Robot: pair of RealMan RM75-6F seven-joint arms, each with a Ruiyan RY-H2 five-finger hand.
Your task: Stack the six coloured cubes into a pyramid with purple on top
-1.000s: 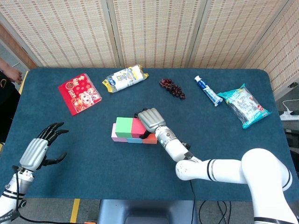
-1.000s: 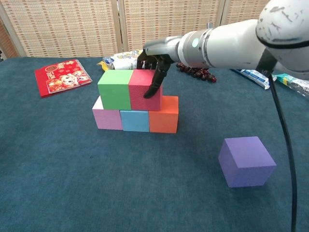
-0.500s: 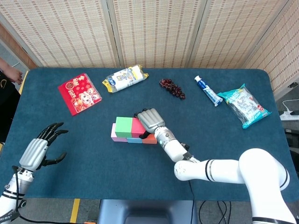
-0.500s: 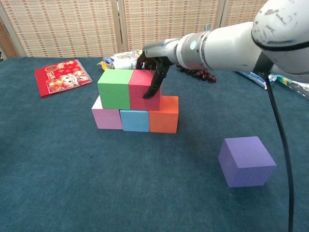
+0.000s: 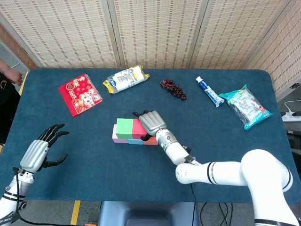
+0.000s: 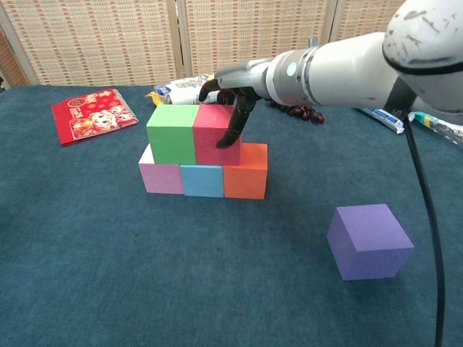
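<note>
Under the right hand [image 6: 230, 108], red cube [image 6: 215, 134] is sitting beside green cube [image 6: 171, 133] on pink/blue/orange base row [image 6: 205, 180]; fingers are resting on its top and front, not clamped. Purple cube [image 6: 369, 241] is lying apart, nearer the robot. Left hand [image 5: 41, 149] is hovering w/ fingers spread, holding nothing.

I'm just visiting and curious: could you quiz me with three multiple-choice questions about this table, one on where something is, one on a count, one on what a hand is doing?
1. Where is the purple cube?
A. On top of the stack
B. Alone on the table, apart from the stack
C. In the left hand

2. How many cubes are in the stack?
A. Three
B. Six
C. Five

3. What is the right hand doing?
A. Resting on the red cube
B. Holding the purple cube
C. Lying flat on the table

Answers: 1 B, it sits by itself on the cloth. 2 C, three below, two above. 3 A, fingers lie over the red cube's top and side.
</note>
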